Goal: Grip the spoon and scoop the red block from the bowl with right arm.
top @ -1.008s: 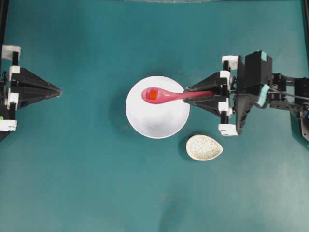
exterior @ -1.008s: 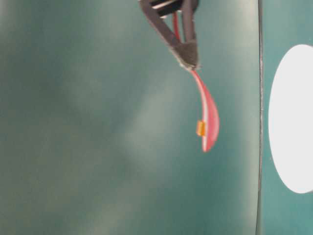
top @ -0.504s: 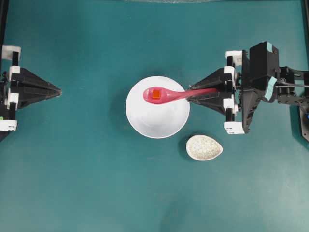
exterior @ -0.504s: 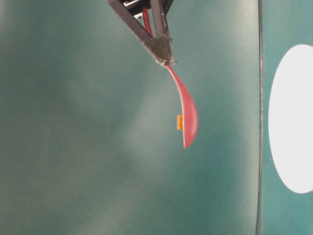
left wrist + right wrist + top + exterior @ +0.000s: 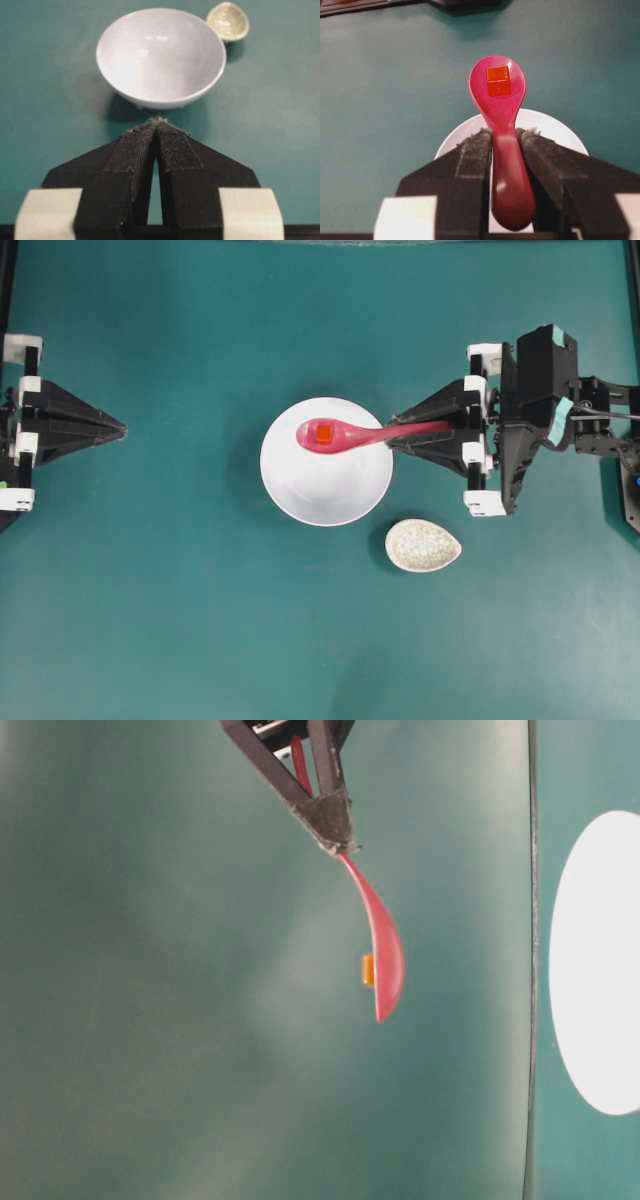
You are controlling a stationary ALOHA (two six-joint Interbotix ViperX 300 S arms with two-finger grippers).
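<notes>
Presently the right gripper [image 5: 505, 135] is clenched on the spoon [image 5: 501, 110] handle, the block [image 5: 498, 80] sitting loose well ahead of the jaws, above the bowl [image 5: 330, 495]. Any tilt or jerk could tip it out. Left gripper [image 5: 156, 122] jaws pressed together, empty.

Right hand [image 5: 504, 137] clamped, stretched level toward centre; left hand [image 5: 156, 122] pinched closed, parked at the edge.

A: We see the glossy pink spoon [image 5: 498, 100] clamped by its handle in the right arm's gripper [image 5: 504, 137], lifted above the white bowl [image 5: 326, 485].

B: We agree. The tiny red block [image 5: 498, 80] sits in the spoon's oval hollow, over the bowl's far side.
</notes>
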